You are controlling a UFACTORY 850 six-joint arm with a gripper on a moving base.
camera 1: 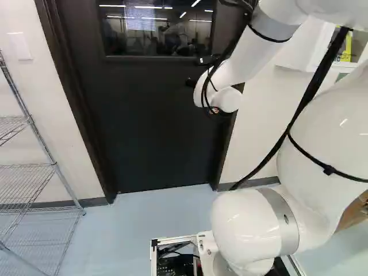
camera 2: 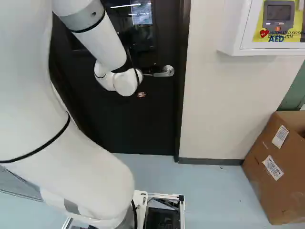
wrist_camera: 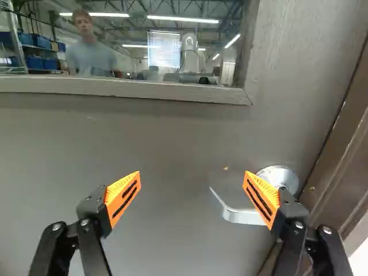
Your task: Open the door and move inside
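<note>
My hand (wrist_camera: pixel 192 174) spread wide, gripping nothing. Door (camera 1: pixel 155 123) ahead, shut. Frame (camera 2: pixel 184 95) off to one side, past the finger nearer it. Handle (wrist_camera: pixel 241 216) on the door near that frame: ahead of me, offset frame-ward, hub (wrist_camera: pixel 284 173) partly behind that finger. Long axis about level, free end pointing away from frame, across my gap. Runs along my spread; I'd judge wrist roll or sideways shift needed before pressing down.
</note>
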